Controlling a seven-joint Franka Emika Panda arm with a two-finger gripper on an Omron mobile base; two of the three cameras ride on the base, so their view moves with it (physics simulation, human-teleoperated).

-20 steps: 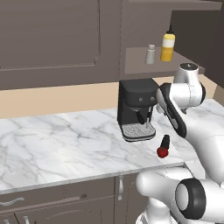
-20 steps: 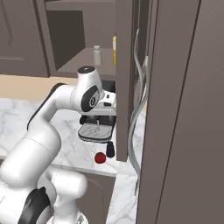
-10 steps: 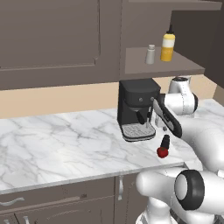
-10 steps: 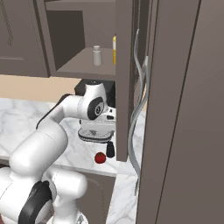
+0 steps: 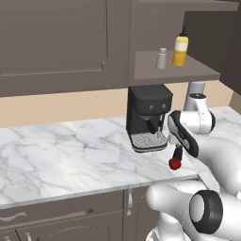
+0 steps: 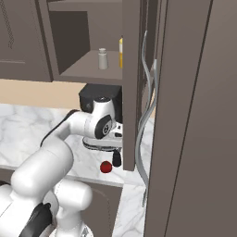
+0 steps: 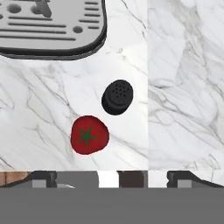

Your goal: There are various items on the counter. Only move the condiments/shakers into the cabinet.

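On the white marble counter (image 5: 70,160) a small dark bottle (image 5: 178,151) stands beside a red round fruit (image 5: 174,163), close to the front edge. My gripper (image 7: 111,179) hangs above them, open, with nothing between its fingertips (image 7: 43,177). From the hand view I look straight down on the dark bottle's perforated cap (image 7: 117,96), with the fruit (image 7: 89,134) just beside it. The grey shaker (image 5: 161,58) and the yellow squeeze bottle (image 5: 180,47) stand upright on the cabinet shelf (image 5: 188,73). The right base view also shows the dark bottle (image 6: 117,159) and the fruit (image 6: 106,167).
The black coffee machine (image 5: 148,117) stands right behind the bottle, and its grey drip tray (image 7: 48,30) is near the hand. A tall dark panel with a long curved handle (image 6: 148,106) rises close on the arm's right. Brown drawers (image 5: 70,216) lie under the counter.
The arm has folded down from shelf height, so the hand now hangs low in front of the coffee machine, over the dark bottle. Bottles, shaker and fruit have not moved.
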